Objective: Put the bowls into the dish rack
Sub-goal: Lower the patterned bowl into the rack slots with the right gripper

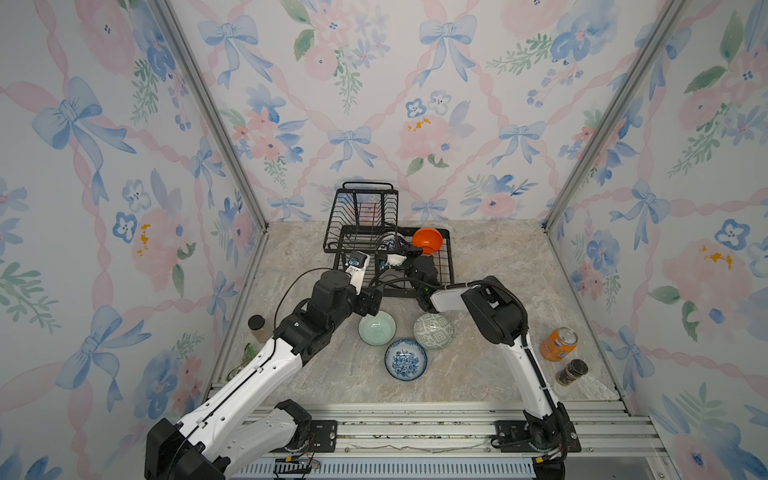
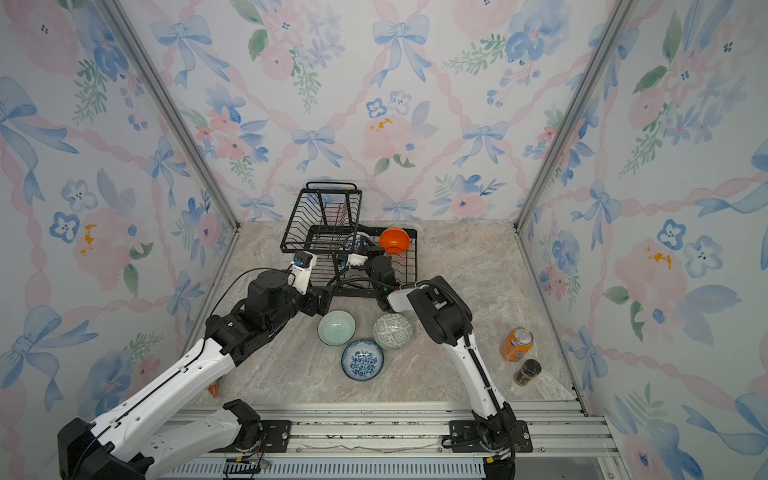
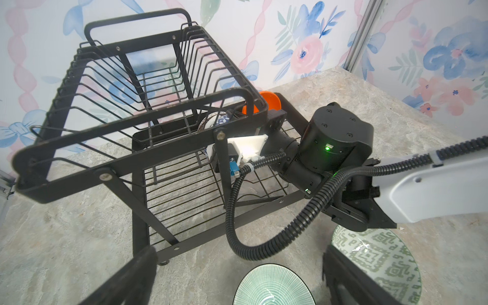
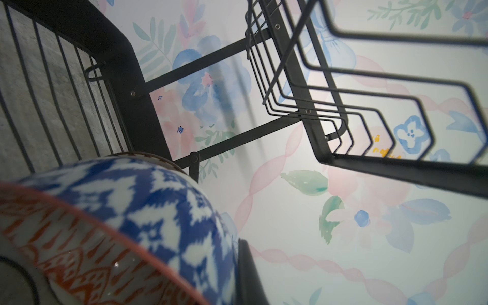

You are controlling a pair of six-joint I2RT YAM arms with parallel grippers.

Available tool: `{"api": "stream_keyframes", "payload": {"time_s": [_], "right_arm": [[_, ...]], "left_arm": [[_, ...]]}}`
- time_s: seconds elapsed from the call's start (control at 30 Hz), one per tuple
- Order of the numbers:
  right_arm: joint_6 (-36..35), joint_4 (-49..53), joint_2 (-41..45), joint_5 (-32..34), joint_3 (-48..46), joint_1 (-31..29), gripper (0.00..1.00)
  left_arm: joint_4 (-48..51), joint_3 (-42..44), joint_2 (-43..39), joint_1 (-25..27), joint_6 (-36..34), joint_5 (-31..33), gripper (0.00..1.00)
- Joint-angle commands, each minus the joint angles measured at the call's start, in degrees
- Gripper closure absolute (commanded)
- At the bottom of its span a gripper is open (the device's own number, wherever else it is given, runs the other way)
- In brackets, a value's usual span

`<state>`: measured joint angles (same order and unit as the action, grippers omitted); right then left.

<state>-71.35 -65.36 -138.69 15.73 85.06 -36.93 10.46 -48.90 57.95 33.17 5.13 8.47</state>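
The black wire dish rack [image 1: 360, 208] stands at the back of the table. A plain orange bowl [image 1: 427, 240] leans in its lower tray. My right gripper [image 1: 402, 248] reaches under the upper basket, shut on the rim of a bowl [image 4: 148, 211] that is blue-white outside and orange-white patterned inside; one finger [image 4: 248, 272] presses its outer wall. My left gripper [image 3: 237, 277] is open just above a mint green bowl [image 1: 377, 329], its fingers apart from it. A green-white geometric bowl [image 1: 433, 331] and a blue-white floral bowl [image 1: 405, 359] sit on the table.
An orange drink can [image 1: 558, 344] and a dark jar [image 1: 572, 372] stand at the right. A small jar [image 1: 257, 327] stands by the left wall. The right arm's cable [image 3: 232, 211] loops in front of the rack's lower tray.
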Motion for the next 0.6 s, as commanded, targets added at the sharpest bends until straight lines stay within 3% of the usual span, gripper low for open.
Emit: {"api": "stream_keyframes", "payload": {"time_s": [0.0,0.57], "right_arm": [[-0.9,-2.5,-0.6,2.8,1.9,-0.6,1.00],[-4.7,6.7,-1.0,12.5,3.8,-2.6,1.00]], "left_arm": [[0.3,0.5,0.4,-0.5,0.7,-1.0,0.02],[0.3,1.0,-0.2,-0.5,0.7,-0.9,0.02]]}}
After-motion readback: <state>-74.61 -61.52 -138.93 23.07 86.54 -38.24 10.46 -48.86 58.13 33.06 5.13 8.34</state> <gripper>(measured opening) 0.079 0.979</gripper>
